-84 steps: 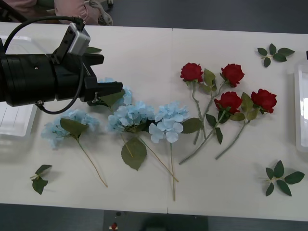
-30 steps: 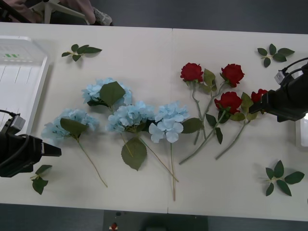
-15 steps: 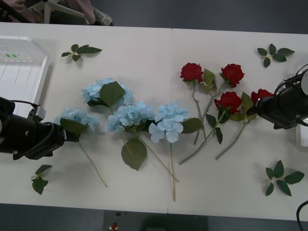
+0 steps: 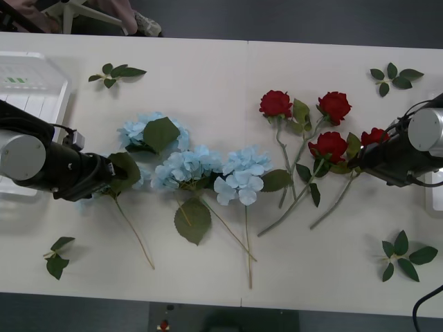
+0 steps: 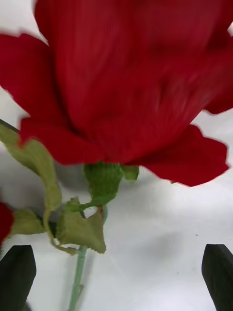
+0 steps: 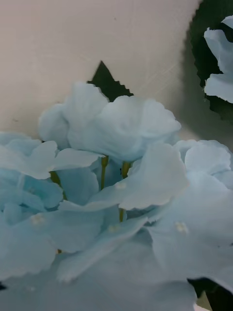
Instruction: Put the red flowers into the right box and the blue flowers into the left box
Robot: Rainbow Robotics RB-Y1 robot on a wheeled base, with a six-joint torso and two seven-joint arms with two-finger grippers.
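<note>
Several red flowers [image 4: 327,146] lie right of centre on the white table and several blue flowers [image 4: 183,168] left of centre. My left gripper [image 4: 113,176] is low over the leftmost blue flower [image 6: 121,194], whose petals press close around it; a dark fingertip [image 6: 216,295] shows at one corner, so it is open. My right gripper [image 4: 363,158] hovers at the rightmost red rose [image 4: 374,136]. Its black fingers [image 5: 17,274] stand wide apart below the bloom [image 5: 131,82], holding nothing. The left box [image 4: 31,93] sits at the far left, the right box [image 4: 435,197] at the right edge.
Loose green leaf sprigs lie at the back left [image 4: 116,72], back right [image 4: 394,76], front right [image 4: 405,256] and front left [image 4: 57,254]. Long stems [image 4: 246,242] reach toward the table's front edge. A chair and a person's legs are beyond the far edge.
Both arms moved inward along the table. The left arm went right onto the leftmost blue flower, and the right arm edged left over the rightmost rose. The leftmost blue flower's leaf has shifted right.
</note>
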